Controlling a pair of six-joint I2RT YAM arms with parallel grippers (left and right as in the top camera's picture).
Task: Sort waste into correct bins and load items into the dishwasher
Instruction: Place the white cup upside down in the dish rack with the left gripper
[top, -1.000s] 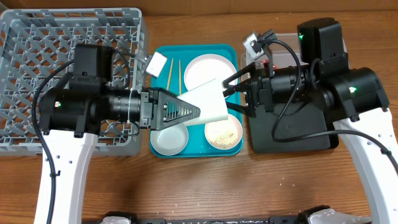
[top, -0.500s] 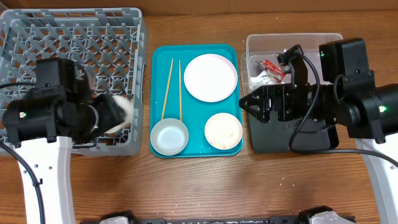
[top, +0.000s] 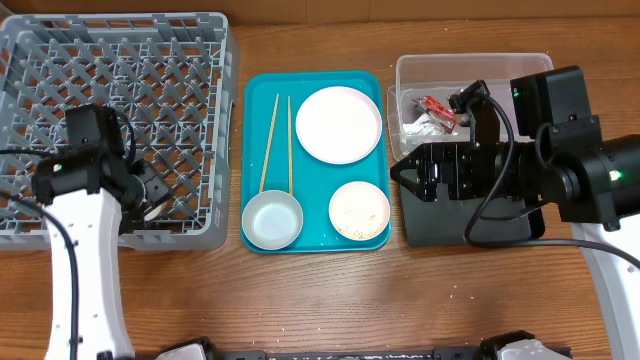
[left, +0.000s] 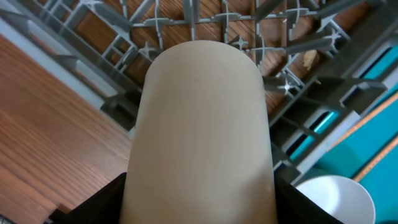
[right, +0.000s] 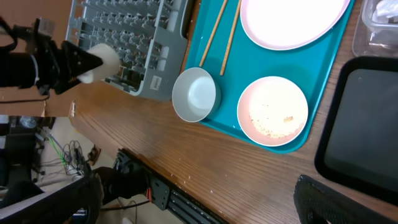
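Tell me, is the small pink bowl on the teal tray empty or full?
Not empty: white rice grains lie scattered across the bottom of the pink bowl.

Am counting two wooden chopsticks (top: 267, 140). Am seeing one round plate (top: 339, 124). Bowls adding up to two: one grey-blue bowl (top: 272, 220), one pale pink bowl (top: 334, 208). Am counting one white cup (left: 202, 124). Waste coming to one red wrapper (top: 436, 105) and one white paper scrap (top: 421, 125); rice grains (right: 268, 119) proving too small for me to count. Am also counting one grey dish rack (top: 150, 40), one teal tray (top: 315, 180), one clear tub (top: 470, 62), one black tray (top: 430, 226).
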